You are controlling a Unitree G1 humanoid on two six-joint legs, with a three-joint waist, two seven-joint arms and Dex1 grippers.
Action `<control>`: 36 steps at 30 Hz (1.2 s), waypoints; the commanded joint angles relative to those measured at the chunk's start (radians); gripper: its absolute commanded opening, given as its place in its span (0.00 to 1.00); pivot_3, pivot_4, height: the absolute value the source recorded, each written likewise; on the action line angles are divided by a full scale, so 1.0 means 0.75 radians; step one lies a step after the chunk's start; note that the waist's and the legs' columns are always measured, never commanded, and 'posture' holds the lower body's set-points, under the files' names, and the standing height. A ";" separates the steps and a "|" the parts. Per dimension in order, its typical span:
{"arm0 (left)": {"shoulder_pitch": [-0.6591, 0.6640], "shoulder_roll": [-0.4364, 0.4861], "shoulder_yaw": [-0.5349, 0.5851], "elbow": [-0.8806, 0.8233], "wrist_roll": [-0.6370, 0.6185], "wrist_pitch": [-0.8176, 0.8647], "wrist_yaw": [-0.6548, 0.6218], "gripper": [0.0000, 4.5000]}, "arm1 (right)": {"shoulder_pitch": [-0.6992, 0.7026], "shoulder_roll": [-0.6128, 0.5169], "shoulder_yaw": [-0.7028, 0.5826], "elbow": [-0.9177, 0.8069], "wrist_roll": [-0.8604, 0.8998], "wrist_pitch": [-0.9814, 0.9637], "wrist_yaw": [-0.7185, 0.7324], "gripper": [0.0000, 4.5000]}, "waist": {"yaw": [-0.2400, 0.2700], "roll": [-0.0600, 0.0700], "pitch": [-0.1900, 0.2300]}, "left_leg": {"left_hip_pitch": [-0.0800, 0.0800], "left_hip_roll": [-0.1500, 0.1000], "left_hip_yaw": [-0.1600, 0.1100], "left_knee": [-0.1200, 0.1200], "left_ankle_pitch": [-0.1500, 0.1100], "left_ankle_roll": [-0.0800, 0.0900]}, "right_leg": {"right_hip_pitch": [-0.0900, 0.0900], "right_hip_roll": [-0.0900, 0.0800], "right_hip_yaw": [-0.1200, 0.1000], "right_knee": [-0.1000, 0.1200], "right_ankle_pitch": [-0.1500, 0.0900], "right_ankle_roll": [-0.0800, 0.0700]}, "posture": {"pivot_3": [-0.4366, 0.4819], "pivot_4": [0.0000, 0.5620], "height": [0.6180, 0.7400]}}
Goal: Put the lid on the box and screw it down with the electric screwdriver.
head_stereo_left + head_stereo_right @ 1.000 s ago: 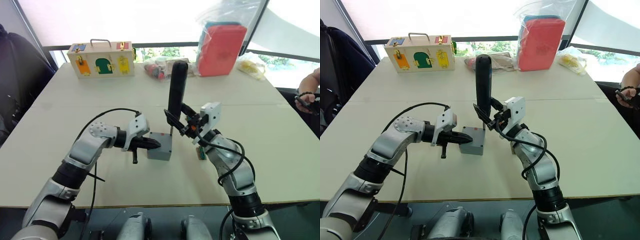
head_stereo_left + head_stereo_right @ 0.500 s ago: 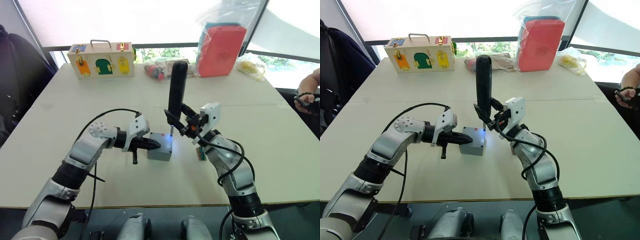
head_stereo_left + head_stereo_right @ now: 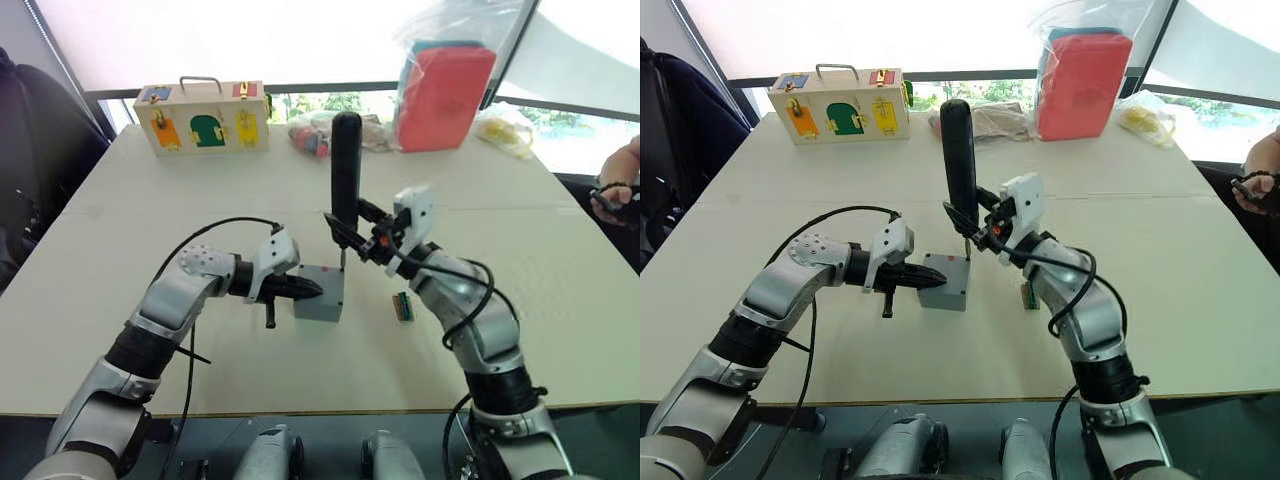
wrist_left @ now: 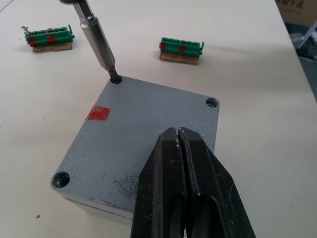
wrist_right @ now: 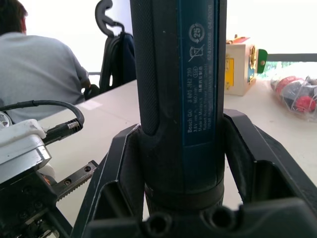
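Note:
The grey box (image 3: 322, 302) stands mid-table with the lid (image 4: 148, 119) on it; the lid's top has corner screw holes and a small red mark. My left gripper (image 3: 312, 290) is shut with nothing between its fingers, its tips over the lid's near edge (image 4: 177, 133). In my right gripper (image 3: 350, 237) the electric screwdriver (image 3: 346, 170) is clamped nearly upright, the gripper shut around its lower body (image 5: 181, 163). The metal bit (image 4: 99, 42) sits in one corner hole of the lid.
A green block (image 3: 403, 306) lies just right of the box, another (image 4: 48, 37) beyond it. At the table's far edge stand a wooden case (image 3: 203, 120), a red pouch in plastic (image 3: 440, 90) and bags (image 3: 505, 130). A person's hand (image 3: 615, 190) is at the right.
My right arm has drawn back and the screwdriver's top has leaned slightly left, uncovering the green block. The blue glow on the box half a second ago is gone. My left gripper is unmoved.

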 commanded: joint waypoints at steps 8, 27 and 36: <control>-0.069 0.004 0.238 -0.083 -0.219 0.165 0.035 0.00 | -0.628 -0.255 -0.516 0.170 0.505 0.880 -0.174 0.42 | 0.000 -0.004 0.015 | -0.019 0.001 -0.001 0.001 0.007 -0.007 | -0.013 0.002 -0.003 0.008 0.004 0.002 | 0.48 0.27 1.00; 0.028 0.245 0.073 -0.528 -0.234 0.152 -0.096 0.00 | -0.321 -1.017 -0.080 0.811 0.999 1.434 -0.267 0.42 | -0.030 0.007 0.034 | -0.022 -0.001 0.008 0.000 0.005 0.004 | -0.012 -0.003 -0.008 -0.002 0.005 0.004 | 0.48 0.27 1.00; 0.066 0.267 0.114 -0.539 -0.269 0.197 -0.032 0.00 | -0.276 -0.953 -0.078 0.775 0.865 1.434 -0.273 0.53 | -0.023 0.007 0.035 | -0.022 -0.001 0.008 0.000 0.007 0.006 | -0.012 0.001 -0.008 -0.003 0.006 0.006 | 0.48 0.27 1.00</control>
